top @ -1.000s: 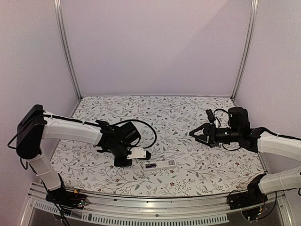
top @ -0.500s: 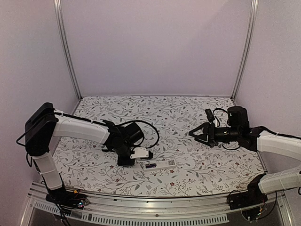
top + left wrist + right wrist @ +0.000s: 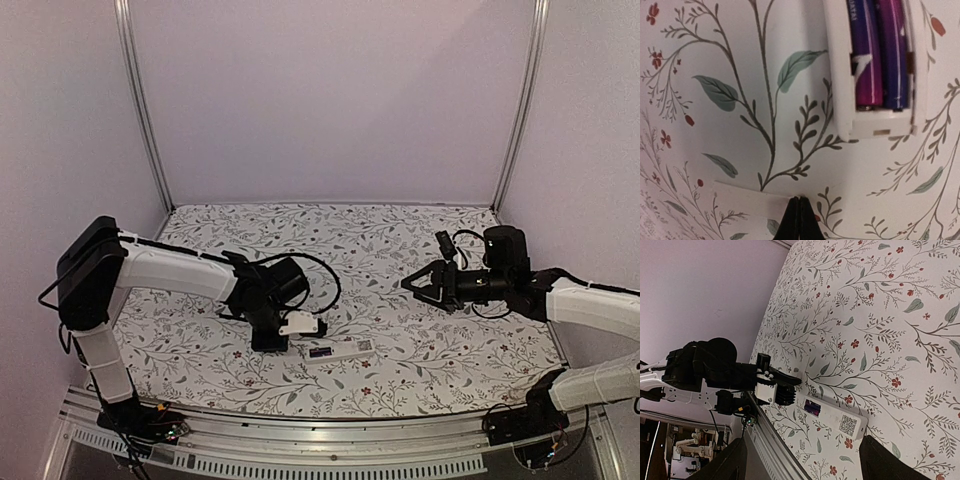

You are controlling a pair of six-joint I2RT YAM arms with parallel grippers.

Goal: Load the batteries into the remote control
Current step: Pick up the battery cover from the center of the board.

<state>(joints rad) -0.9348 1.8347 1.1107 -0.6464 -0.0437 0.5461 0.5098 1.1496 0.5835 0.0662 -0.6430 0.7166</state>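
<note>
Your left gripper (image 3: 799, 212) is low over the floral tablecloth (image 3: 400, 235), its jaws closed tip against tip. The tips sit at the edge of a flat white cover piece (image 3: 747, 204) lying on the cloth; you cannot tell from the wrist view whether that edge is pinched between them. The remote control (image 3: 340, 350) lies flat near the front of the table, just beside this gripper and apart from the cover. Its compartment is uncovered at the end nearest the left gripper. The batteries (image 3: 880, 60), purple and magenta in the wrist view, lie side by side inside that compartment. Your right gripper (image 3: 412, 284) hangs above the cloth on the right side, well apart from the remote, its jaws spread wide with nothing between the fingers (image 3: 735, 462).
</note>
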